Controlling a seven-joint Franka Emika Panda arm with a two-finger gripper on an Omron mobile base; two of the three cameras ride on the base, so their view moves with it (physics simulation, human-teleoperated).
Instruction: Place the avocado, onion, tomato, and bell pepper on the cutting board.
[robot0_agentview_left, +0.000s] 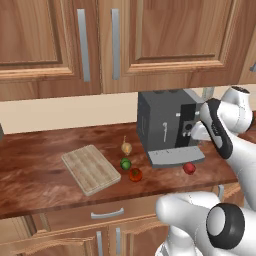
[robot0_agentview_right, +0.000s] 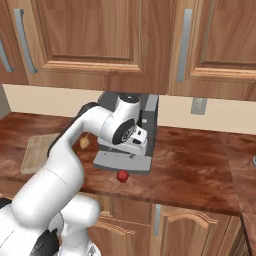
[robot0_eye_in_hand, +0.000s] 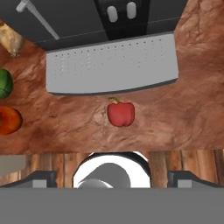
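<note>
nothing sits on the cutting board (robot0_agentview_left: 90, 168) yet; avocado (robot0_agentview_left: 125, 164), onion (robot0_agentview_left: 127, 148), tomato (robot0_agentview_left: 135, 174), bell pepper (robot0_eye_in_hand: 120, 113) lie beside it; gripper (robot0_eye_in_hand: 112, 177) spread wide.

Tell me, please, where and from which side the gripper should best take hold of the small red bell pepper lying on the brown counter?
Probably from straight above, closing across the lobed body of the small red bell pepper, below its thin green stalk. It lies alone on the brown counter, just in front of the grey coffee machine's drip tray, so the fingers should straddle it side to side, away from the tray.
</note>
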